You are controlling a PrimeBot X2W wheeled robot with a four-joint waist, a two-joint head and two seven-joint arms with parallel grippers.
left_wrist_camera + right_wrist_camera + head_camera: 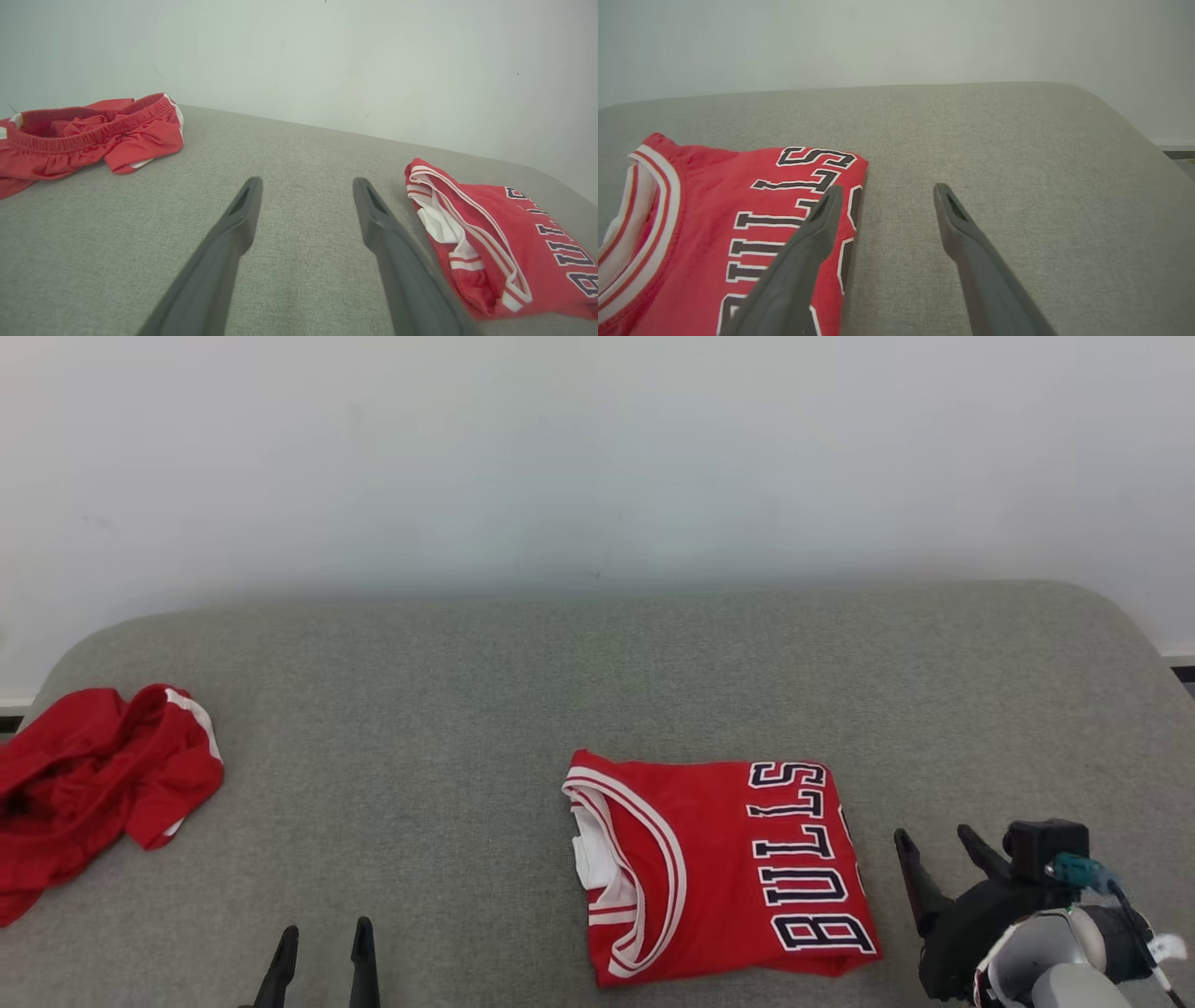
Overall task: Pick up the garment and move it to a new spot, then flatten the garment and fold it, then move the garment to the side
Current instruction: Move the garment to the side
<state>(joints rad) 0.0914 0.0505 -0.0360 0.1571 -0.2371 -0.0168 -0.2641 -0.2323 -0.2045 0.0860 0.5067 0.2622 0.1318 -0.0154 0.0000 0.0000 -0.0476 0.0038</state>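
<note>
Lying neatly folded right of centre on the grey cushion [467,709], the jersey [719,868] seems to lack only its move aside; the left gripper [326,929] and right gripper [934,835] flank it, wide open and empty.

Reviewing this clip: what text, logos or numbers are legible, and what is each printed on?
"BULLS": dark, white-edged block letters on the folded red jersey, running sideways in the head view.
White tag by the right wrist: too small to read.
Red shorts: no lettering visible.
</note>
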